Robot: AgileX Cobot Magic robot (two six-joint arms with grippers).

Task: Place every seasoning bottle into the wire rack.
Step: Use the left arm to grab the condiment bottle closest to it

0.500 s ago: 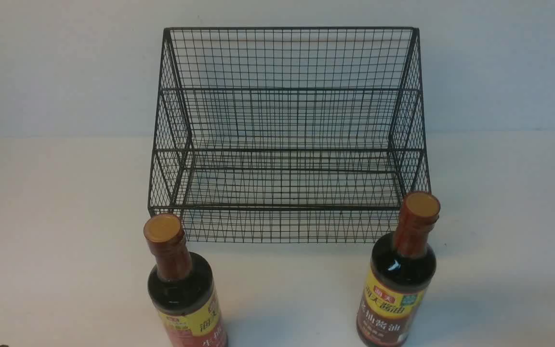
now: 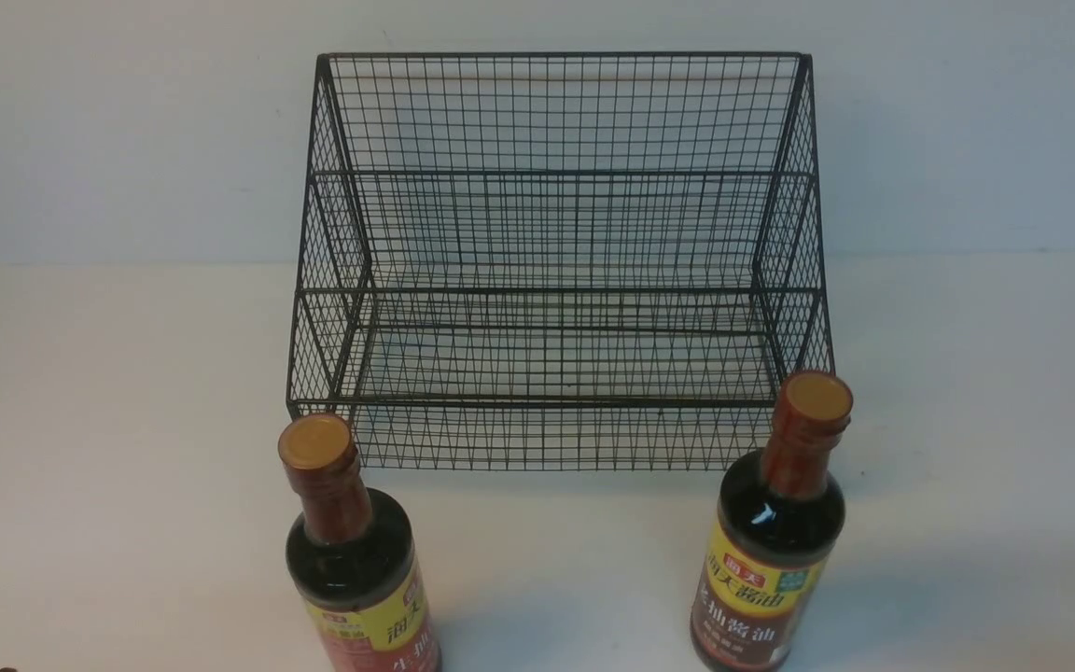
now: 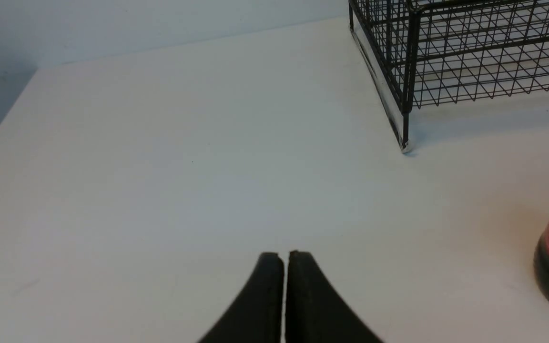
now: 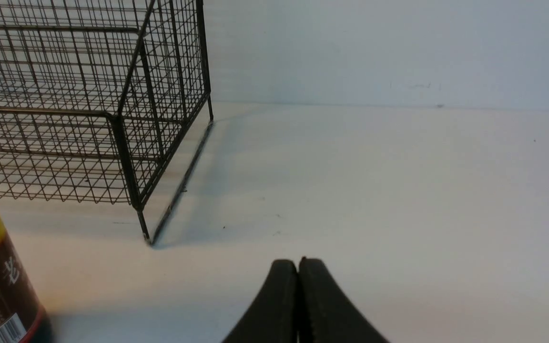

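Left claw (image 3: 284,258), right claw (image 4: 298,264): both pinched closed, pads touching, low over white table (image 2: 108,420). Left bottle (image 2: 351,560), right bottle (image 2: 771,551): dark, reddish-brown necks, tan caps, yellow-and-red labels. Upright on table, just before front corners of wire rack (image 2: 556,233). Black stepped mesh, tall back near pale wall (image 2: 127,131).

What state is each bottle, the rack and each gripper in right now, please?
Left bottle: upright on the table, capped, outside the rack.
Right bottle: upright on the table, capped, outside the rack.
Wire rack: standing, holds nothing.
Left gripper: shut, holding nothing.
Right gripper: shut, holding nothing.
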